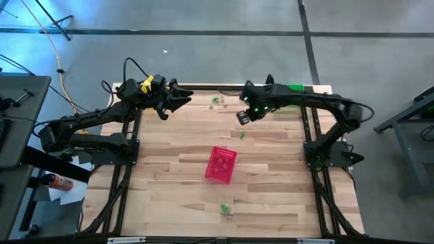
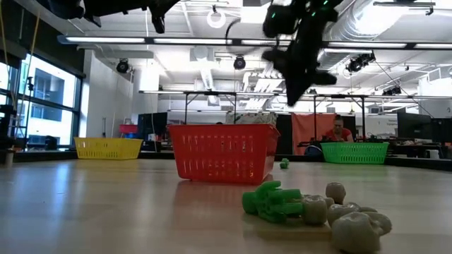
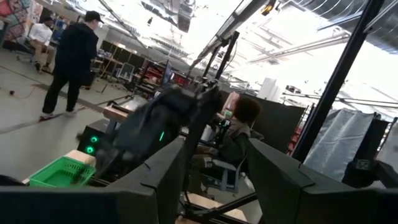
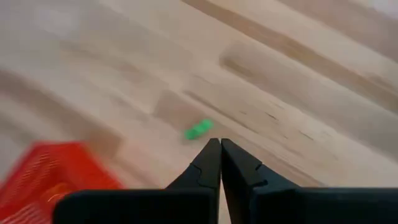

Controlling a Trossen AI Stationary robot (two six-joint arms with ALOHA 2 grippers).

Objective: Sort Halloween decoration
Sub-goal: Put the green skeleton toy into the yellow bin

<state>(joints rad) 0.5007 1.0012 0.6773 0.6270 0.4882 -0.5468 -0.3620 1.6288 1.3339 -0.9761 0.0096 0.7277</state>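
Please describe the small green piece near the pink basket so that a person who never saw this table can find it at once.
Start at the pink basket in the middle of the wooden table. Go toward the far edge, a little to the right: a single green trinket lies there on bare wood, below the right end effector. Unlike the other trinkets, it lies alone, not in a cluster.

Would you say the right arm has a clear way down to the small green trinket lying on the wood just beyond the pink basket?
Probably yes. The right gripper hangs shut just above the green trinket, with bare table around it. The pink basket sits apart, but the fingers must open first.
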